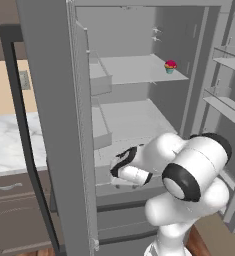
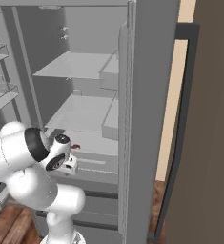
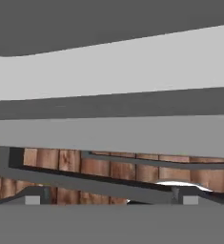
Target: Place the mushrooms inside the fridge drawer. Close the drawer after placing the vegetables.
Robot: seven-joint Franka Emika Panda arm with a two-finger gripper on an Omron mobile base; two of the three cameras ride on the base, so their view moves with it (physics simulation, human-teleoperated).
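At 9 o'clock of the white robot arm, the tall grey open fridge door (image 1: 59, 125) stands edge-on. The arm's gripper (image 1: 124, 184) reaches low over the wide light-grey fridge drawer (image 2: 96, 164); how wide its jaws stand I cannot tell. A tiny brown-capped mushroom (image 2: 76, 147) lies inside the drawer, just at 1 o'clock of the gripper (image 2: 69, 167). A pink-topped cupcake in a teal cup (image 1: 170, 66) sits on the upper shelf at 1 o'clock.

The white robot arm with dark joints (image 2: 32, 162) reaches into the open grey fridge, its hand just above the wide light-grey fridge drawer (image 2: 92, 164), where a tiny brown mushroom (image 2: 76, 147) sits.
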